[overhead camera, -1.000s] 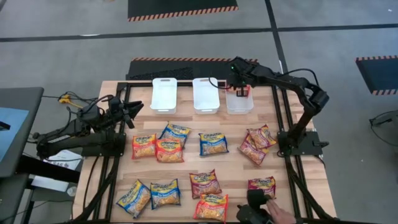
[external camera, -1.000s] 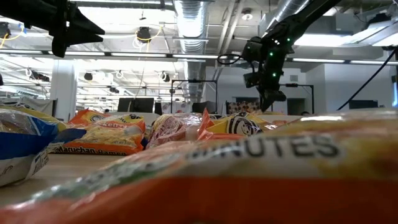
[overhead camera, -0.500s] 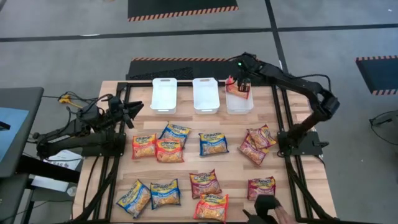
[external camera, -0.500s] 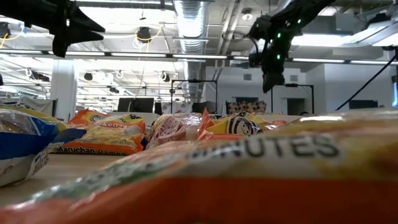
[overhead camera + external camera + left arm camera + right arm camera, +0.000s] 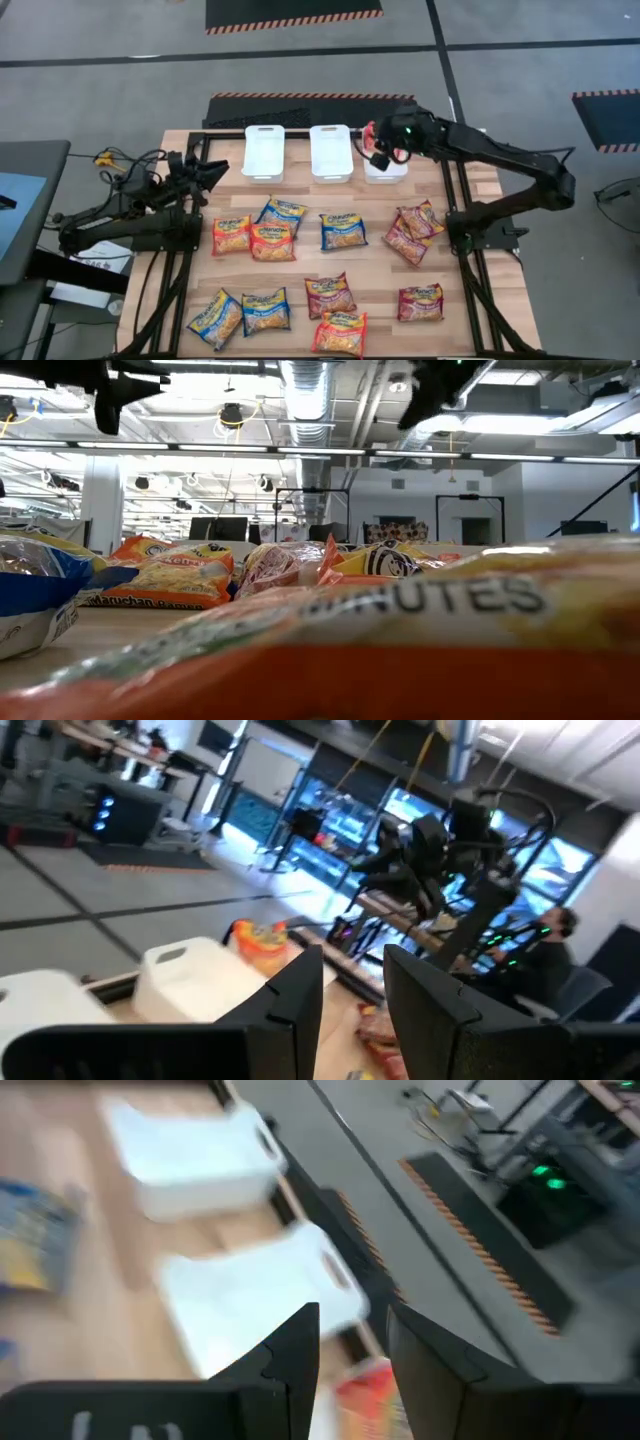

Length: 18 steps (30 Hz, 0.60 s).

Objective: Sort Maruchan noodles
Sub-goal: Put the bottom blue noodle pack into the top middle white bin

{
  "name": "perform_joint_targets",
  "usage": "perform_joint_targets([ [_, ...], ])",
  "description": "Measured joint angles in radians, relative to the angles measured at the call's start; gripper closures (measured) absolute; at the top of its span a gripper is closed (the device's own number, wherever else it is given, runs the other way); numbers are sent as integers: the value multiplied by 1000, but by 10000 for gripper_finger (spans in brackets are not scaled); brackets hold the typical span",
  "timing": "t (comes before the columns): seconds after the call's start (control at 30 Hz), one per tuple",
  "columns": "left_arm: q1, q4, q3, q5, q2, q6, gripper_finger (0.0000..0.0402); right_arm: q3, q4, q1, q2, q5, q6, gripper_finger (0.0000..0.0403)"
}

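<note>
Several Maruchan noodles packets lie flat on the wooden table (image 5: pixel 375 275), among them an orange one (image 5: pixel 232 235), a blue one (image 5: pixel 343 230) and a dark red one (image 5: pixel 421 300). One red-orange packet (image 5: pixel 371 131) stands on edge in the right white bin (image 5: pixel 388 170), leaning at its far end; the left wrist view shows this packet (image 5: pixel 262 942) sticking up. My right gripper (image 5: pixel 380 153) hovers open above that bin, clear of the packet. My left gripper (image 5: pixel 214 172) waits open and high over the table's left side.
Two more white bins, the left bin (image 5: pixel 264 153) and the middle bin (image 5: pixel 331 153), stand in a row along the far edge. Black frame rails (image 5: pixel 455 215) run along both sides of the table. Bare wood (image 5: pixel 300 192) lies between bins and packets.
My right gripper has let go of the red-orange packet, which stays standing in the right bin. It has risen clear of the bin, drawn back toward the near edge and rolled. A person's hand at the near edge has withdrawn from view.
</note>
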State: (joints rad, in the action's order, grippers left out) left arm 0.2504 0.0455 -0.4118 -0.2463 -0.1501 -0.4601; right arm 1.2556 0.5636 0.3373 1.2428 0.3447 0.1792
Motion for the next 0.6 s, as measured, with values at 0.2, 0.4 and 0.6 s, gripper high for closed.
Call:
perform_joint_targets([
  [0.2, 0, -170, 0, 152, -50, 10, 304, 0, -24, -157, -41, 9, -169, 251],
  [0.4, 0, -384, -1, 280, -157, 1, 284, 0, -27, -272, -35, 57, -285, 228],
  [0.6, 0, -579, -6, 370, -267, -91, 260, 0, -29, -336, -33, 52, -392, 194],
])
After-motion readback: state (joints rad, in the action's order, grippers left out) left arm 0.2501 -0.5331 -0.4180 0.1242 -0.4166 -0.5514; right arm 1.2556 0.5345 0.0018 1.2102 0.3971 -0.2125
